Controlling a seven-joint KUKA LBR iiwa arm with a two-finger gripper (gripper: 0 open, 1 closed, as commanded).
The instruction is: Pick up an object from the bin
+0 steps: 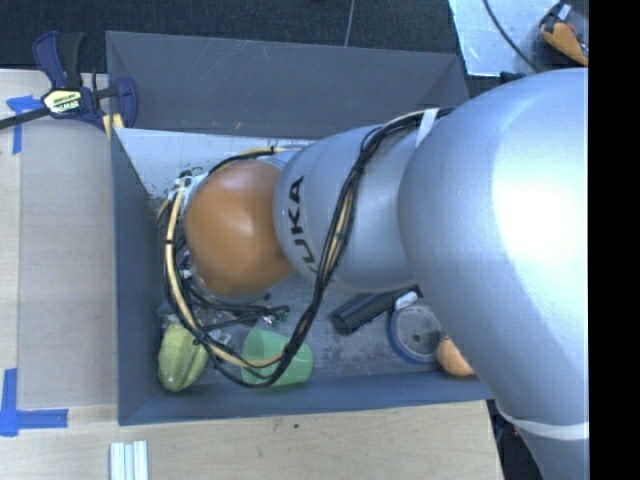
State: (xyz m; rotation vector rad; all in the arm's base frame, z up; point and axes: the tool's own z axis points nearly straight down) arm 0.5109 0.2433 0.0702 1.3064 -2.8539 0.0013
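Grey metal bin (pixel 135 298) walls close in on the silver arm (pixel 400 218), which reaches in from the right and ends in a rounded orange cover (pixel 232 230) low over the bin's left half. Dark hardware of the gripper (pixel 225 313) pokes out beneath that cover. Whether it is apart, together or clamped on anything cannot be told, because the cover and the looped black and yellow cables (pixel 185 298) lie over it.

Nearest to it, toward the lower left corner, lies a yellow-green pear-shaped thing (pixel 180 358). Just beside that is a pale green plastic cup-like piece (pixel 278 356) on its side. Either one looks a likely pick. Well apart to the right rest a black pen-like stick (pixel 365 311), a blue ring like a roll of tape (pixel 413 330) and a small orange piece (pixel 455 358) partly under the arm.

Several things could go wrong from here. A cable loop drapes across the green piece and might snag it, dragging it along on any lift. The pear-shaped thing sits close to the corner walls, so a closing grip may strike metal or merely shove it aside. Its rounded form also looks apt to slip. With the two lying so near each other, a grasp could catch both or neither.
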